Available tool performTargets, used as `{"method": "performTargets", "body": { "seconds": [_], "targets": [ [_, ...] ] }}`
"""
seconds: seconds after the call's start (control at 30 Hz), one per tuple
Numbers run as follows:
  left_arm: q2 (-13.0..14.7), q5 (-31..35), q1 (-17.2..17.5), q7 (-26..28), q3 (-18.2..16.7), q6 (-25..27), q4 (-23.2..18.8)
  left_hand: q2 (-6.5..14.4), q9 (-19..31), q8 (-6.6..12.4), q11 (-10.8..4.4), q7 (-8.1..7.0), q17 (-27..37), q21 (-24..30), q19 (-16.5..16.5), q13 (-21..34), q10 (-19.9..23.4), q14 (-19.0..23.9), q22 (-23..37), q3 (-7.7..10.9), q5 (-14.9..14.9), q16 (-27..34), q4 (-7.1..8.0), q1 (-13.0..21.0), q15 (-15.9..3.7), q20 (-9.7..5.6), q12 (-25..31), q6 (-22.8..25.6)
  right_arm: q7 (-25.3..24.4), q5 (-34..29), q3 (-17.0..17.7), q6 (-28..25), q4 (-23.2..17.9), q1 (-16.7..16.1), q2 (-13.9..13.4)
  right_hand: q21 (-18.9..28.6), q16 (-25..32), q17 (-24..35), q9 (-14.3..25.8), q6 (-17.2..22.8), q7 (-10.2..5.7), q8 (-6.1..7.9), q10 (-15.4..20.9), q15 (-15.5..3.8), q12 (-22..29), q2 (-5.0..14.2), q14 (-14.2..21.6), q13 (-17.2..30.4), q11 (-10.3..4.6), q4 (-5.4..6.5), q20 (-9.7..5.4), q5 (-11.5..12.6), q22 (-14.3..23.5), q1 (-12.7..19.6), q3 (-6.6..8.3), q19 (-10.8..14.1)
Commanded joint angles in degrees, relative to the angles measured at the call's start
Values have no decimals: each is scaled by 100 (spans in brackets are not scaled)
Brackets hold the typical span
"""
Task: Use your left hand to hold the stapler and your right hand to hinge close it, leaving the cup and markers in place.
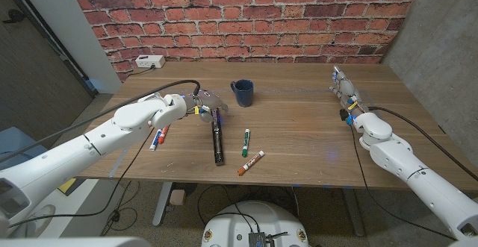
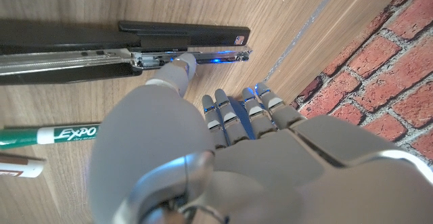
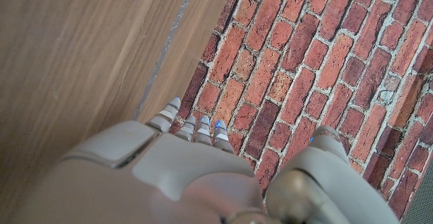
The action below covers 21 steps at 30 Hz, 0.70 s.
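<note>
L hand (image 1: 200, 107) is touching the open stapler (image 1: 216, 136) at its far end, no grasp yet; R hand (image 1: 346, 92) is idling empty, far right. Stapler probably rigid, hinged; pin base.

A wooden table (image 1: 299, 139) fills the middle of the head view. Behind it, across the top of the frame, runs a red brick wall (image 1: 246, 16). At the upper left, on the table's far corner against the wall, sits a small white box (image 1: 149, 62) with a cable. At the right edge stands a plain grey wall (image 1: 441, 45). A grey panel (image 1: 37, 60) covers the left edge.
</note>
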Motion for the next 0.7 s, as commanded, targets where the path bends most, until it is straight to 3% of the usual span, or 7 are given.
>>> {"method": "performTargets", "body": {
  "seconds": [0.03, 0.7],
  "targets": [
    [-1, 66, 0, 36, 18, -37, 61, -37, 6, 12, 12, -9, 24, 15, -32, 11, -7, 0, 9, 46, 59, -11, -4, -19, -747, -67, -11, 45, 41, 12, -8, 4, 81, 42, 14, -21, 43, -3, 12, 13, 8, 4, -11, -2, 24, 36, -11, 3, -26, -8, -2, -25, 13, 22, -24, 25],
    [-47, 139, -177, 18, 98, -149, 284, -62, 6, 43, 28, 12, 14, 30, -18, 27, 65, 22, 10, 109, 156, -14, 3, -62, -752, -76, 1, 119, 9, 14, -20, -34, 136, 81, 34, -33, 45, -3, 13, 8, 8, 1, -11, -3, 24, 60, -7, 4, -18, -11, 3, -21, 14, 28, -26, 30]
  ]
}}
